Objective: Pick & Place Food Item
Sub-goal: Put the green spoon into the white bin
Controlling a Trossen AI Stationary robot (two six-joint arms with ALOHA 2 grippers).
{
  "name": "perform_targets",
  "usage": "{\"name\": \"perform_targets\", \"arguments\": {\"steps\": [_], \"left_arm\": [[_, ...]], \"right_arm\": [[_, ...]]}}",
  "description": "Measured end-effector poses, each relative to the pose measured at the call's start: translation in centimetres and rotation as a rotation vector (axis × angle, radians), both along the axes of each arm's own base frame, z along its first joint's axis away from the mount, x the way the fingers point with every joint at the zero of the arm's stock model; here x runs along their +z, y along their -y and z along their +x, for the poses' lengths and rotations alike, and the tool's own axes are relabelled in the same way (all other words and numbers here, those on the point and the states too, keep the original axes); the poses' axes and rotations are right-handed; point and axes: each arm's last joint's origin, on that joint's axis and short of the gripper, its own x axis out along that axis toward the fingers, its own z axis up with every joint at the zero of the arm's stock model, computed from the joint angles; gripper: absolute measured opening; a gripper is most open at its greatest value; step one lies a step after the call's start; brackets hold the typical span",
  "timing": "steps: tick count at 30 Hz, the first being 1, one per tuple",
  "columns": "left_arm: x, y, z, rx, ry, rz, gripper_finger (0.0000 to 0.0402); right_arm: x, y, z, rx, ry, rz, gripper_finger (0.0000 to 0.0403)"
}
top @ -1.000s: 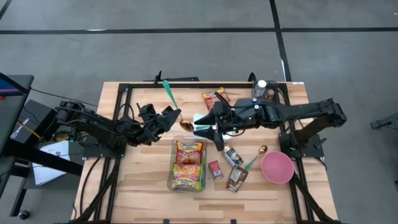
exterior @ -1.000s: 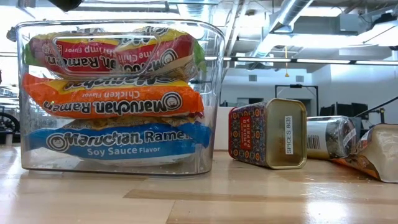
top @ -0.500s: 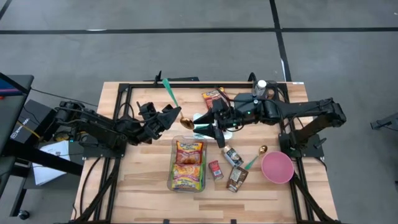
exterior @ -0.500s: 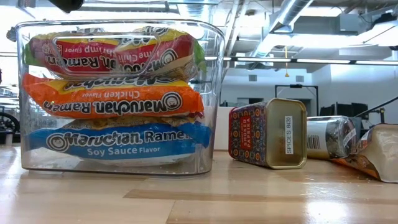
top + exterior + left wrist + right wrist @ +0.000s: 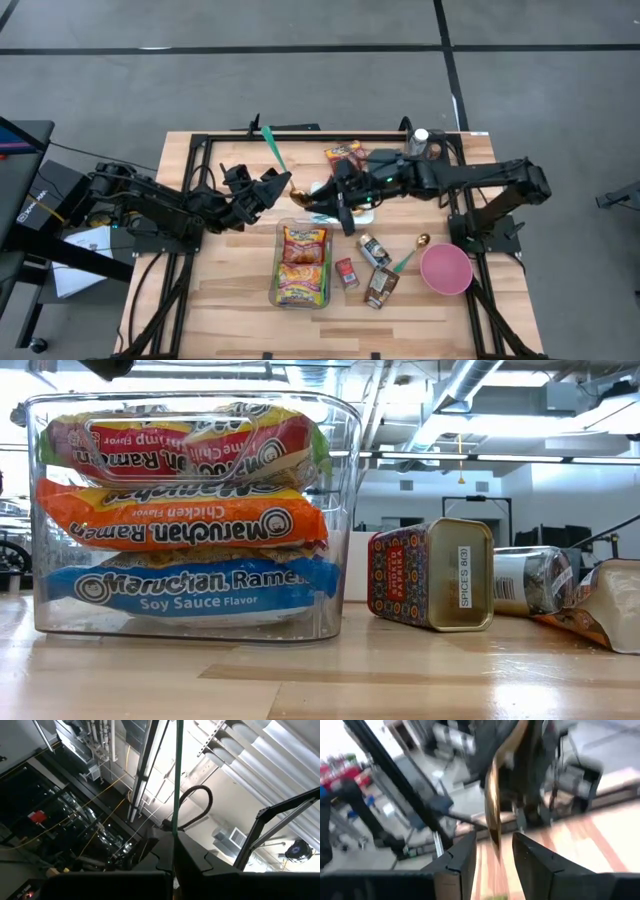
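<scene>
**Holding the Spoon Above the Table's Middle**

The spoon (image 5: 275, 153) is held clear of the table (image 5: 220, 300), just behind the clear container (image 5: 277, 265), toward the table's far side. Its green handle (image 5: 176, 780) is clenched between the fingers (image 5: 210, 870) of the left gripper (image 5: 278, 184), from which it rises in the left wrist view. Its gold bowl (image 5: 492, 815) points toward the right arm.

The right gripper (image 5: 312, 200) is positioned at the gold bowl, facing the left gripper. In the right wrist view its fingers (image 5: 462, 862) are seen spread apart, with the gold bowl lined up with the gap between them. No contact between these fingers and the spoon is visible, so the right claw is read as released.

The clear container is filled with ramen packets (image 5: 180, 520), stacked flat, three of them visible in the low view. A patterned spice tin (image 5: 430, 575) is laid on its side just beside the container, on the right arm's side. A jar (image 5: 530, 580), also on its side, is found beyond the tin, and a brown packet (image 5: 605, 605) is placed next to it.

A pink bowl (image 5: 445, 268) is set near the table's right edge. A second spoon (image 5: 410, 255) is laid between the pink bowl and the jar. A snack packet (image 5: 345, 155) and a bottle (image 5: 418, 140) are located at the far edge, behind the right arm.
</scene>
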Motion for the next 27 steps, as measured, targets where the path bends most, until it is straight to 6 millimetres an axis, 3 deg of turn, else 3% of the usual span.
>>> {"name": "perform_targets", "arguments": {"steps": [5, 21, 27], "left_arm": [[0.0, 0.1, 0.0, -0.002, 0.0, 0.0, 0.0], [0.0, 0.1, 0.0, -0.015, 0.005, 0.013, 0.0], [0.0, 0.1, 0.0, -0.014, 0.005, 0.014, 0.0]], "right_arm": [[-1.0, -0.2, 1.4, 0.02, -0.003, 0.028, 0.0122], [0.1, -0.2, 0.5, 0.029, 0.026, 0.046, 0.0117], [0.0, -0.2, 0.5, 0.022, 0.013, 0.059, 0.0071]]}}
